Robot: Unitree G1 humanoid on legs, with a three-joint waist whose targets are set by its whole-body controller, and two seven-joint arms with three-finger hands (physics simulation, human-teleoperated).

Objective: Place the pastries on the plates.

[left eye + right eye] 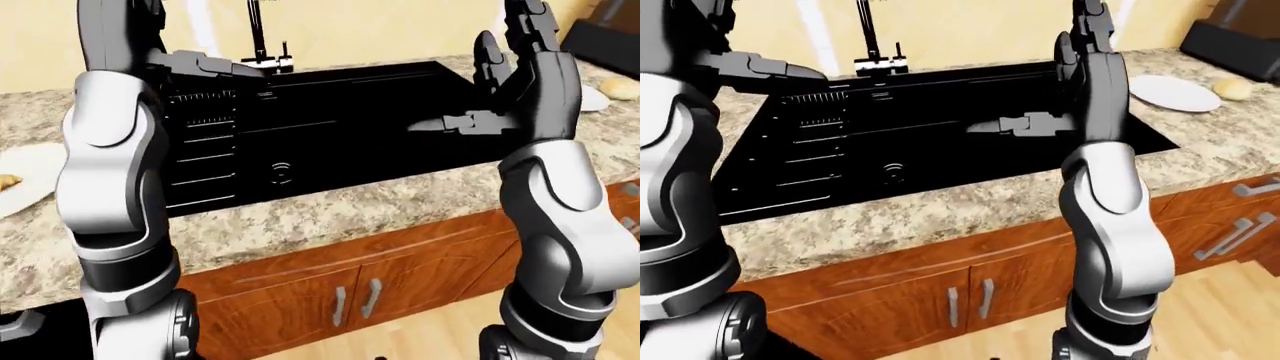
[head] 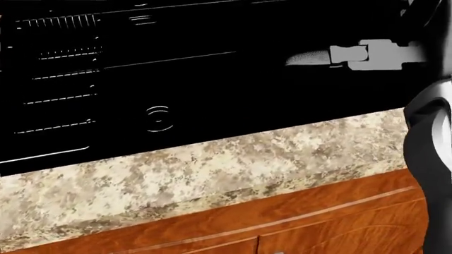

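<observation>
A white plate (image 1: 28, 193) with a croissant (image 1: 6, 182) on it lies at the left edge of the left-eye view. Far right in the right-eye view, an empty white plate (image 1: 1173, 93) sits on the speckled counter (image 1: 940, 217). A round bun (image 1: 1236, 88) rests just beside its right rim. My left hand (image 1: 250, 69) hovers over the left side of the black sink (image 1: 940, 150), fingers spread and empty. Above the sink's right part, my right hand (image 1: 990, 125) is raised, open, holding nothing. In the head view only the right hand (image 2: 311, 58) shows.
A faucet (image 1: 872, 41) stands behind the sink. A dark appliance (image 1: 1240, 34) sits on the counter at the top right, past the bun. Wooden cabinet doors (image 1: 970, 300) with metal handles run below the counter edge.
</observation>
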